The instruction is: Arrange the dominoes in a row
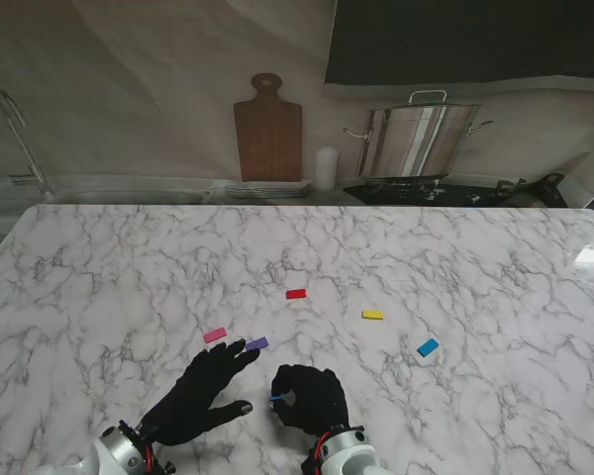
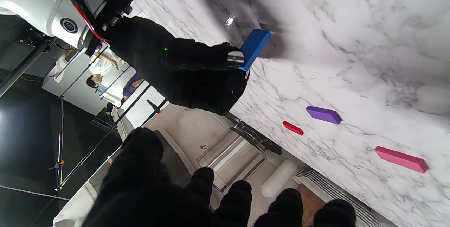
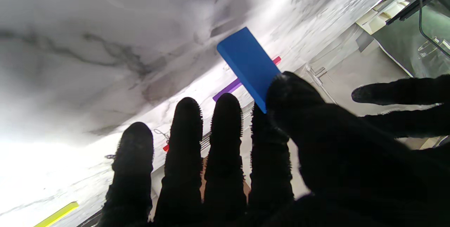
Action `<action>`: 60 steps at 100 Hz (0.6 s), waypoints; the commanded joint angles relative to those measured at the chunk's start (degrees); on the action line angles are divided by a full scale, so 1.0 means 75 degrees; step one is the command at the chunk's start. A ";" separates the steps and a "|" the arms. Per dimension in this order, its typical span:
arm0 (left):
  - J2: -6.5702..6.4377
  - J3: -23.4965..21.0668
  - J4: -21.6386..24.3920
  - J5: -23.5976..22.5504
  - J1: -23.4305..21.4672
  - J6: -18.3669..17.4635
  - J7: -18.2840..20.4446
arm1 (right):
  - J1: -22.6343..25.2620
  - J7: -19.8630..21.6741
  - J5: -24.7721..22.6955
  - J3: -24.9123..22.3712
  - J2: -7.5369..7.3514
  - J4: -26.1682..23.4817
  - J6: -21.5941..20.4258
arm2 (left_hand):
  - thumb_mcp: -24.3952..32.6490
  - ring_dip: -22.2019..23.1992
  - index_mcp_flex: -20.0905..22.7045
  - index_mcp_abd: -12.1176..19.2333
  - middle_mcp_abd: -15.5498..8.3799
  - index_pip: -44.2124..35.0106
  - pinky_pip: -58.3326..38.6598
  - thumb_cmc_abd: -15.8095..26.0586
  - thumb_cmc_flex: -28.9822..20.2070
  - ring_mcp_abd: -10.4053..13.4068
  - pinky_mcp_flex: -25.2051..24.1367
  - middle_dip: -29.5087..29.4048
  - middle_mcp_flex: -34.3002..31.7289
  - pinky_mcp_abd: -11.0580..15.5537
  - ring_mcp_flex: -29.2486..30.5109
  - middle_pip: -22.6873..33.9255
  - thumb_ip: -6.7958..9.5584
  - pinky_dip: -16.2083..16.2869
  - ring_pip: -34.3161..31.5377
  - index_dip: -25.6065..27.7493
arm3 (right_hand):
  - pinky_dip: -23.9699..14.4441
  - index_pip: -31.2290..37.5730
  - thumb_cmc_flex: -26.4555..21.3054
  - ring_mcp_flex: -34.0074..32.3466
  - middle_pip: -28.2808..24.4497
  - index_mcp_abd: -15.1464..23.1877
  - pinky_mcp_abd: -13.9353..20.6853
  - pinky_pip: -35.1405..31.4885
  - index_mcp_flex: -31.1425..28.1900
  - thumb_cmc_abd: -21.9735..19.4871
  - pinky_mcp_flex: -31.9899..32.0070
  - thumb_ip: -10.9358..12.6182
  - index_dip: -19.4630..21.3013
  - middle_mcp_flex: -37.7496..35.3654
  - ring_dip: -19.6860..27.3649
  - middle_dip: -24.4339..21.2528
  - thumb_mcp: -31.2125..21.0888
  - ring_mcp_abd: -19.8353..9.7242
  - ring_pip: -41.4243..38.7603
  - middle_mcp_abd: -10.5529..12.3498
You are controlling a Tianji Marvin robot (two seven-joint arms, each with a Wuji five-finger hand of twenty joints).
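Marble table (image 1: 99, 267): right hand (image 1: 307, 396) pinches blue domino (image 1: 276, 399); distant steel pot (image 1: 416, 139).

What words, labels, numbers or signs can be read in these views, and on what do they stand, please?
None can be read. The dark blue domino in the right hand shows plain faces, as do the purple domino and pink domino; the steel pot bears no legible mark.

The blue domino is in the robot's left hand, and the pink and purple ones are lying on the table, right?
Not quite. The blue domino is pinched in the right hand, as the right wrist view shows. The left hand is open and holds nothing. The pink and purple dominoes do lie on the table.
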State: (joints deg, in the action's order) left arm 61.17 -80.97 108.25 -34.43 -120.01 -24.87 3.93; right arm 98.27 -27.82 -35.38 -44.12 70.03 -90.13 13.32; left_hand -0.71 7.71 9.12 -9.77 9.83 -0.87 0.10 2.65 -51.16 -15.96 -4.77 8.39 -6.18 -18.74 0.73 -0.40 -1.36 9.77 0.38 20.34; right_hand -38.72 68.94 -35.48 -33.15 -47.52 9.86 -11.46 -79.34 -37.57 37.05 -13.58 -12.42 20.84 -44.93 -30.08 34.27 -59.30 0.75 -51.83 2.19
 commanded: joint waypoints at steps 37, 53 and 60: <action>0.0013 0.0005 0.0031 -0.0003 -0.0036 -0.0030 0.0088 | -0.0029 -0.0079 -0.0100 0.0102 0.0018 0.0171 0.0065 | -0.0039 -0.0157 -0.0217 0.0107 -0.0217 0.0124 0.0044 -0.0094 -0.0051 0.0202 0.0051 -0.0068 0.0118 0.0062 -0.0091 -0.0072 0.0133 -0.0107 0.0075 0.0080 | -0.0186 0.0844 -0.0086 0.0477 -0.0317 0.0149 0.0375 -0.0229 0.0274 -0.0293 0.0209 0.0195 0.0157 0.0563 -0.0116 0.0067 -0.0037 -0.0137 -0.0103 0.0084; 0.0012 0.0007 0.0031 -0.0008 -0.0034 -0.0032 0.0091 | -0.0009 0.0007 -0.0115 0.0097 -0.0007 0.0119 0.0101 | -0.0032 -0.0158 -0.0215 0.0105 -0.0228 0.0123 0.0044 -0.0094 -0.0057 0.0209 0.0051 -0.0069 0.0115 0.0062 -0.0087 -0.0070 0.0134 -0.0108 0.0073 0.0079 | -0.0212 0.0806 0.0059 0.0656 -0.0367 0.0058 0.0400 -0.0223 0.0468 -0.0139 0.0311 0.0195 0.0277 0.0805 -0.0133 0.0089 -0.0088 -0.0122 -0.0111 0.0054; 0.0012 0.0007 0.0031 -0.0013 -0.0033 -0.0034 0.0091 | -0.0002 0.0047 -0.0121 0.0093 -0.0019 0.0097 0.0111 | -0.0032 -0.0158 -0.0216 0.0104 -0.0215 0.0123 0.0044 -0.0094 -0.0058 0.0207 0.0051 -0.0070 0.0120 0.0059 -0.0089 -0.0073 0.0134 -0.0108 0.0073 0.0079 | -0.0220 0.0774 0.0106 0.0718 -0.0375 0.0011 0.0410 -0.0218 0.0543 -0.0065 0.0340 0.0195 0.0299 0.0889 -0.0133 0.0086 -0.0110 -0.0120 -0.0102 0.0040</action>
State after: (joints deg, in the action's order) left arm 61.19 -81.02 108.27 -34.49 -120.02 -24.92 3.89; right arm 97.91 -27.88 -36.16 -43.47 69.99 -89.16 13.69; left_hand -0.71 7.71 9.12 -9.77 9.82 -0.87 0.10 2.65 -51.16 -15.90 -4.77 8.39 -6.18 -18.74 0.73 -0.40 -1.36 9.74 0.38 20.34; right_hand -39.23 71.95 -35.43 -29.60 -48.33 9.85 -10.63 -79.36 -34.85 36.36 -11.84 -12.42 21.66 -40.48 -30.18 34.28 -59.19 0.75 -51.89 2.19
